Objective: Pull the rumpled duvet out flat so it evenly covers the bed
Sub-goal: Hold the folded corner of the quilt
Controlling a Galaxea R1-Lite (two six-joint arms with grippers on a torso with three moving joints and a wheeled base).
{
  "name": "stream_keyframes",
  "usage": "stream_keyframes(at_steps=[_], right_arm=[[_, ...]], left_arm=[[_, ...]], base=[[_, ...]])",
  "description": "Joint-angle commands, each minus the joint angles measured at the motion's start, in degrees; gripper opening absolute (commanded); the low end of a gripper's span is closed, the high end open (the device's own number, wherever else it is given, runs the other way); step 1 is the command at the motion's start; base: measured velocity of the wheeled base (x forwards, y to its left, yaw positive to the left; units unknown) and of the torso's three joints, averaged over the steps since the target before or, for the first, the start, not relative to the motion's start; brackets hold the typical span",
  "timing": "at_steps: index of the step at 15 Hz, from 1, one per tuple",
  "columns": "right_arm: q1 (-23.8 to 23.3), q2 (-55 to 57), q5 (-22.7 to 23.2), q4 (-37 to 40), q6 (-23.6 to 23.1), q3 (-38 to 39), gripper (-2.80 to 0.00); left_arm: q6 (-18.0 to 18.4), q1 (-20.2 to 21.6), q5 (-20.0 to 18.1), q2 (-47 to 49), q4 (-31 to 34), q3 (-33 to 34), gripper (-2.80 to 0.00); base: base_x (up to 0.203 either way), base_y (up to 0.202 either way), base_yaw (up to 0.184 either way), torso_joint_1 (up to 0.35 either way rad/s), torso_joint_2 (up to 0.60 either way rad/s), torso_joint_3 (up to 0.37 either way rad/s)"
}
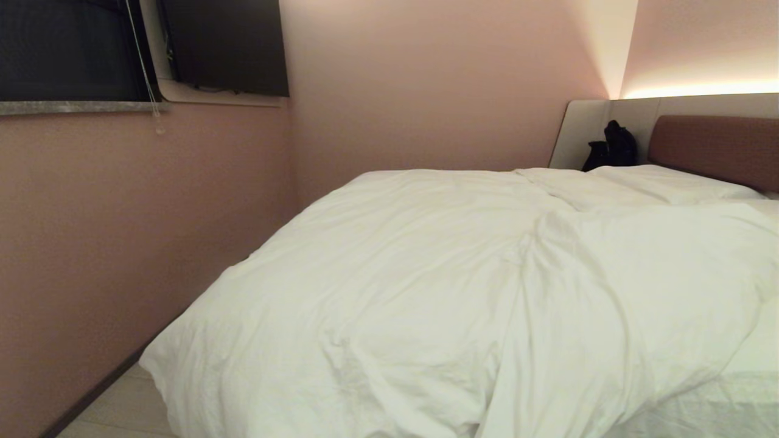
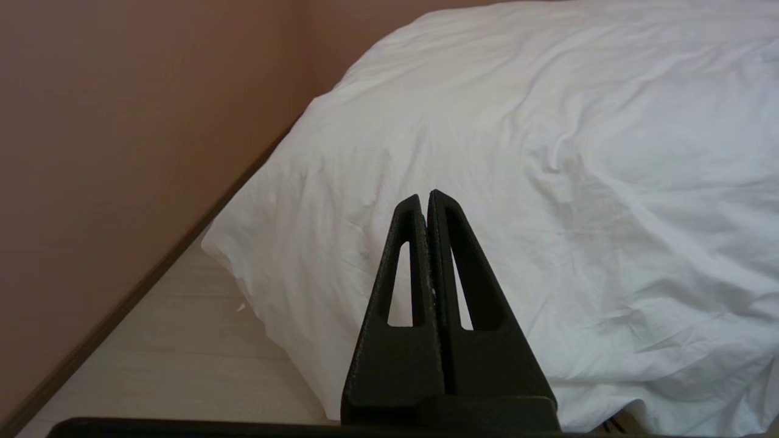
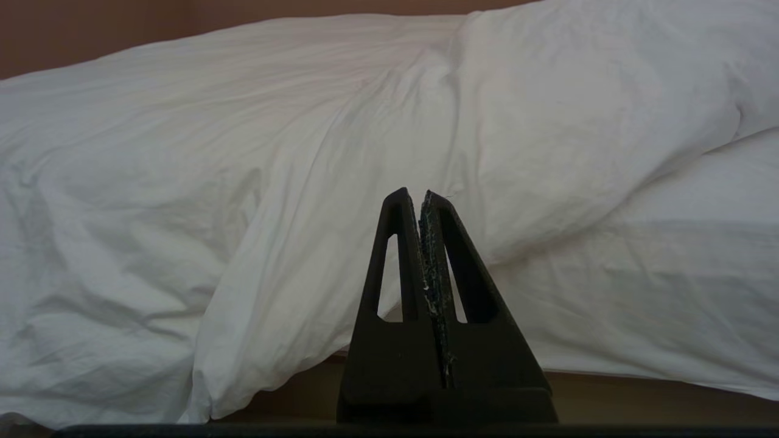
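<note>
No legible brand, label or writing appears in any view. The thick, puffy white duvet [image 1: 426, 286] lies rumpled on the wide low bed [image 1: 745, 389], bunched toward the wall side, with a raised diagonal fold running down its middle. Its near corner overhangs the pale floor [image 2: 176, 365]. At the robot's right, the white-sheeted mattress is exposed. A small black bag [image 1: 610, 147] rests against the grey-beige headboard panel [image 1: 584, 131]. The black left claw [image 2: 426, 196] points at the duvet's overhanging corner, fingers pressed together, empty. The black right claw [image 3: 414, 193] points at the duvet's folded edge, likewise pressed together, gripping nothing.
</note>
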Motion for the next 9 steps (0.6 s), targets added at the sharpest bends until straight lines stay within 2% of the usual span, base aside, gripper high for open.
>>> stream_keyframes(at_steps=[1,6,9], right_arm=[[0.01,-0.02,0.00,0.00,-0.02,0.05,-2.80],[0.01,-0.02,0.00,0.00,-0.02,-0.04,-2.80],[0.01,-0.02,0.00,0.00,-0.02,-0.02,-2.80]], left_arm=[[0.03,0.01,-0.05,-0.05,0.05,0.02,-2.80],[0.12,0.01,0.04,-0.05,-0.03,0.02,-2.80],[0.38,0.01,0.04,-0.05,0.06,0.02,-2.80]], base=[[0.000,0.000,0.000,0.000,0.00,0.000],[0.000,0.000,0.000,0.000,0.00,0.000],[-0.003,-0.134,-0.001,0.002,0.00,0.001]])
